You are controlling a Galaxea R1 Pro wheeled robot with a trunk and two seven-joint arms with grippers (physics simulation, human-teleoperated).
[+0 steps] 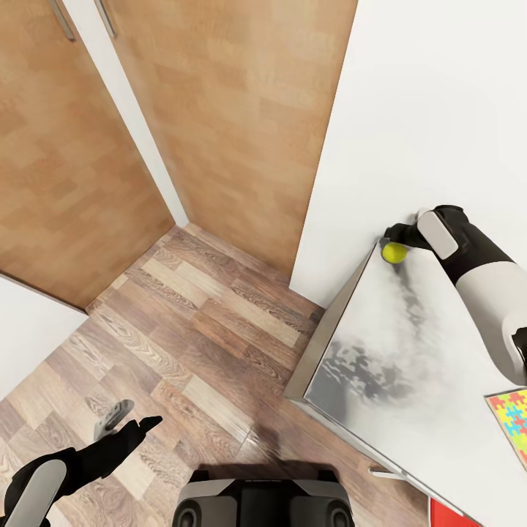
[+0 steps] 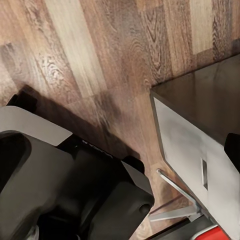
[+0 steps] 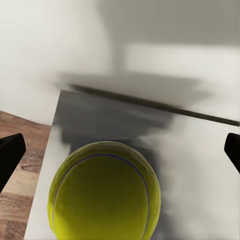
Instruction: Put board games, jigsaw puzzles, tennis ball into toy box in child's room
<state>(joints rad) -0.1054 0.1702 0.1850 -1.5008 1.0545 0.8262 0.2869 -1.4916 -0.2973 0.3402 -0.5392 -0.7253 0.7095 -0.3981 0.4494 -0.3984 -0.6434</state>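
My right gripper (image 3: 120, 150), fingers spread, frames the small yellow-green tennis ball (image 1: 394, 252) at centre right (light, roll-prone), so I'd pinch its equator.

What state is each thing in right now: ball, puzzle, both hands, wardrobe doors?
tennis ball: resting on the table at its far corner by the wall, not gripped.
right hand: open, fingers wide either side of the ball.
left hand: open, empty, above the floor.
jigsaw puzzle: lying flat on the table, partly out of frame.
wardrobe doors: closed.
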